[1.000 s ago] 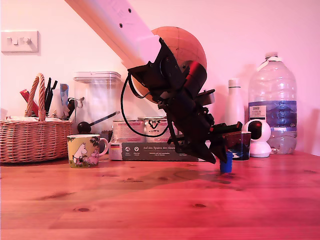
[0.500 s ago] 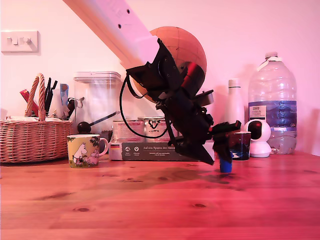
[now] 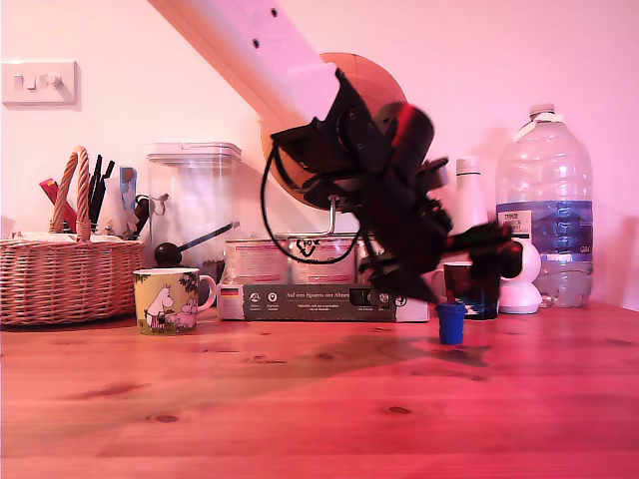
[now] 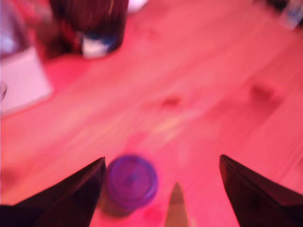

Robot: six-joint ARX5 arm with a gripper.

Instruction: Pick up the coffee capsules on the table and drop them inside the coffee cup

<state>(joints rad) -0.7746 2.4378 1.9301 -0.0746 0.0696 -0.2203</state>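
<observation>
Your wrist view alone shows the black gripper (image 4: 161, 189) spread wide, empty. The small bright blue tapered plastic capsule (image 3: 451, 323) stands upright on the wooden table (image 3: 300, 409), beneath it.

Setting: domestic, most likely a home kitchen or dining corner used as a test bench. Evidence: knotty pine table (image 3: 200, 419) against a plain painted wall with a household light switch (image 3: 38, 82). Wicker basket (image 3: 65, 279) holds pens and utensils. Clear plastic storage canister (image 3: 195, 205) with a scoop, tins (image 3: 300, 261) behind a flat box, large supermarket water bottle (image 3: 545, 210), white bottle (image 3: 469, 215), small white home camera (image 3: 517, 274). Cartoon-printed mug (image 3: 170, 299) on the table.
</observation>
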